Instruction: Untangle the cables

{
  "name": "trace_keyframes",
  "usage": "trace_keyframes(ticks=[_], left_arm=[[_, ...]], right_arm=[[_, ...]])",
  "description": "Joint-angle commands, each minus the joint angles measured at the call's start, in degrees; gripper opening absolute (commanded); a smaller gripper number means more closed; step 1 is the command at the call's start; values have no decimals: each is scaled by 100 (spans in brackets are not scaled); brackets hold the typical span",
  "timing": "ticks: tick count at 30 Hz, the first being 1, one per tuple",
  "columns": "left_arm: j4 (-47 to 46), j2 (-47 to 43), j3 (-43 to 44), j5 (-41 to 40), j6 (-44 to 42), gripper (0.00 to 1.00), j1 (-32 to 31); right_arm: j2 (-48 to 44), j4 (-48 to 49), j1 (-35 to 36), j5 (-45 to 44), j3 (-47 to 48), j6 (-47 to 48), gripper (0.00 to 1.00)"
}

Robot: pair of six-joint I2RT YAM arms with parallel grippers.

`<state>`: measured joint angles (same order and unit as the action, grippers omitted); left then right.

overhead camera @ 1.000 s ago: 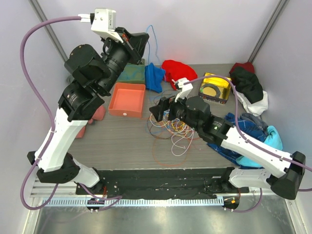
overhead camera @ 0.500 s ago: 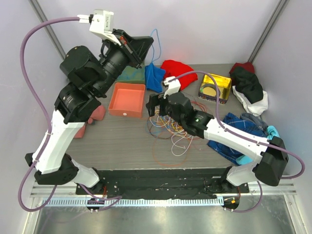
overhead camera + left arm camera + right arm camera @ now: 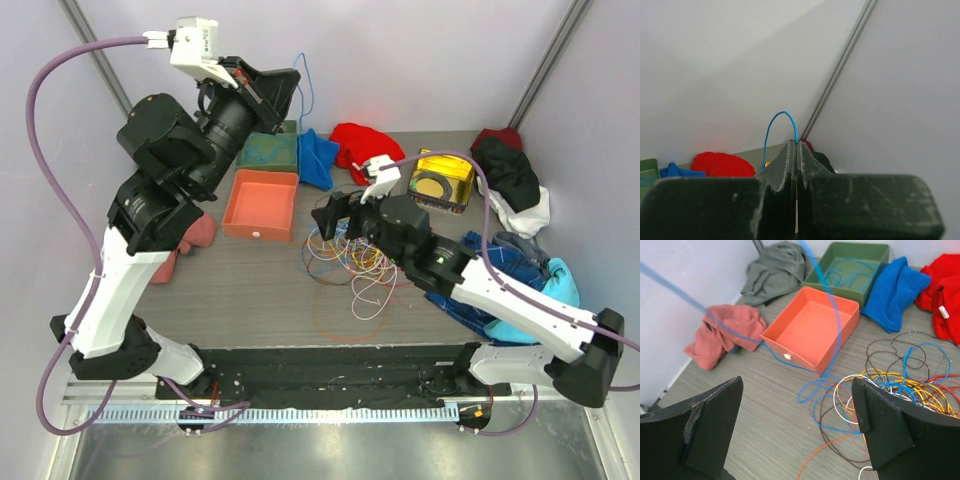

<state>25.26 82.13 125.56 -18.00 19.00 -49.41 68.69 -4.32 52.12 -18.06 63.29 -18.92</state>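
The cables [image 3: 350,262] lie in a tangle of blue, yellow, orange, red, white and dark brown loops at the table's middle; they also show in the right wrist view [image 3: 900,385]. My left gripper [image 3: 285,85] is raised high at the back left, shut on a blue cable [image 3: 771,125]. This cable arches above its closed fingertips [image 3: 791,152]. The blue cable [image 3: 832,305] runs down past the orange tray into the tangle. My right gripper [image 3: 325,215] hovers open and empty over the tangle's left edge [image 3: 796,390].
An orange tray [image 3: 262,203] and a green tray [image 3: 268,152] holding a blue wire stand at the back left. A blue cloth [image 3: 318,158], a red cloth [image 3: 365,142], a yellow box [image 3: 440,180], dark garments [image 3: 510,180], a blue garment [image 3: 520,270] and a pink cloth [image 3: 195,235] surround the tangle.
My left gripper has moved a little up and left with the blue cable. My right gripper swung left, then came back right, still open above the tangle.
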Motion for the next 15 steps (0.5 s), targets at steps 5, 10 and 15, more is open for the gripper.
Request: trace_keyframes(ticks=[5,10,15], left_arm=[[-21,102,276,6,86,0,1],[6,119,408,200,191,0,1],[85,163,557,270,235,0,1]], right_arm=[[-523,282,35,-30,-369,300,100],[-303,834,35,215,-694,643,100],[-304,1873,35,532,-1345,705,100]])
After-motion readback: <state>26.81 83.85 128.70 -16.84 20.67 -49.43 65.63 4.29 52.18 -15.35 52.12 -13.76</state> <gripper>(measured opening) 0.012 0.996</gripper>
